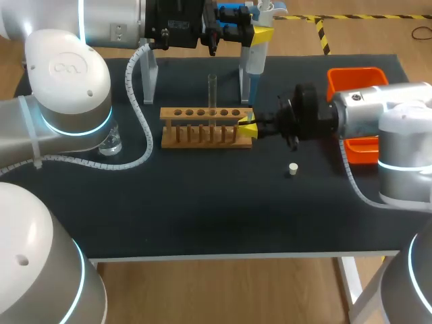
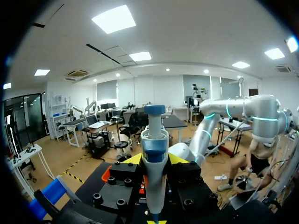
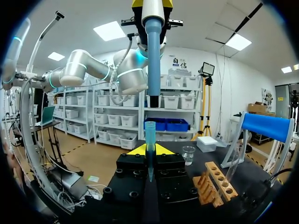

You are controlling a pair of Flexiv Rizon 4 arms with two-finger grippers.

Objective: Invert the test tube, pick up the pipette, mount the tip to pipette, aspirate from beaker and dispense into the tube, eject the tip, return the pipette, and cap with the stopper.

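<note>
White-and-silver left arm [image 1: 67, 74]: glossy rounded joint caps, brushed links, glowing cyan seam rings, looped emblem on one cap. White spiral-wrapped cable [image 1: 138, 94] runs along it. Matching right arm [image 1: 398, 128]: black finned wrist section [image 1: 307, 111]. Left gripper [image 2: 155, 161] and right gripper [image 3: 149, 150]: matte black blocks, recessed round screws, yellow wedge fingertips [image 3: 138, 150].

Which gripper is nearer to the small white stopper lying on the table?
Right. The right gripper sits at the wooden rack's right end, a short way from the stopper. The left gripper holds the pipette over the table's far side, beyond the rack.
</note>
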